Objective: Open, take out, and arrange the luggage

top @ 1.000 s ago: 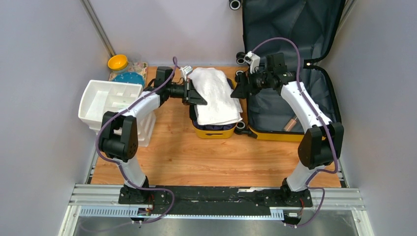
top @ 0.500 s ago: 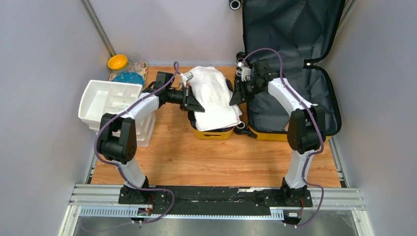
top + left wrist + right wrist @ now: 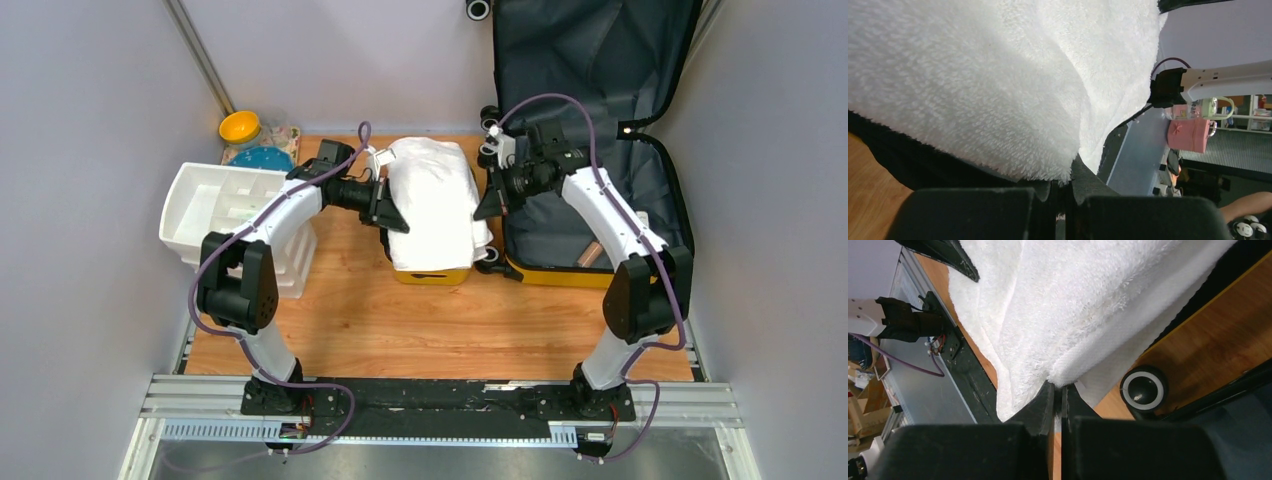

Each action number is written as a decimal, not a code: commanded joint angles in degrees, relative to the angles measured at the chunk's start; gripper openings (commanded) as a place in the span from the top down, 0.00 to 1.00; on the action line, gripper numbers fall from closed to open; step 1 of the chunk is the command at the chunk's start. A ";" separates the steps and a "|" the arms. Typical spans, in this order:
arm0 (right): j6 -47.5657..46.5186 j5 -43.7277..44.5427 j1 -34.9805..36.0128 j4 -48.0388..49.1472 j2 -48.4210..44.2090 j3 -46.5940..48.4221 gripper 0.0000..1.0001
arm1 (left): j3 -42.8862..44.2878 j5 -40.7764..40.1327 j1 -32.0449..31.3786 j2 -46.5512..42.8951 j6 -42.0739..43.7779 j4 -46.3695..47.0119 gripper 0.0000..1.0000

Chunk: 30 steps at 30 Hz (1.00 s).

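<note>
The luggage [image 3: 570, 277] lies open at the right, its dark-lined lid [image 3: 600, 60] leaning on the back wall. One black wheel [image 3: 1143, 388] shows in the right wrist view. A white towel [image 3: 432, 200] hangs stretched over a small yellow tub [image 3: 432, 275] in the middle. My left gripper [image 3: 393, 212] is shut on the towel's left edge [image 3: 998, 75], jaws [image 3: 1068, 182] pinching the pile. My right gripper [image 3: 487, 200] is shut on the towel's right edge [image 3: 1088, 305], fingertips [image 3: 1059, 387] closed on a fold.
A white compartmented organiser [image 3: 225, 205] stands at the left. Behind it are a yellow bowl [image 3: 240, 127] and a blue plate [image 3: 263, 160]. A tan cylinder [image 3: 590, 255] lies inside the luggage base. Grey walls close in both sides.
My right gripper moved in to the towel's right edge and shut on it. The towel now hangs taut and smoother between both grippers, covering more of the tub.
</note>
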 commanded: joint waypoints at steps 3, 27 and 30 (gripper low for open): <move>-0.70 -3.23 1.87 -2.16 -0.17 -7.59 1.00 | 1.54 -3.96 -0.20 -2.10 8.21 -8.00 0.87; 1.67 3.01 -10.86 -4.35 -5.09 3.84 0.19 | 18.77 -12.85 -9.33 0.96 56.64 -9.25 0.15; 0.97 3.45 -12.10 -4.35 -6.49 3.05 0.19 | 20.70 -12.76 -11.18 5.44 57.69 -8.54 0.14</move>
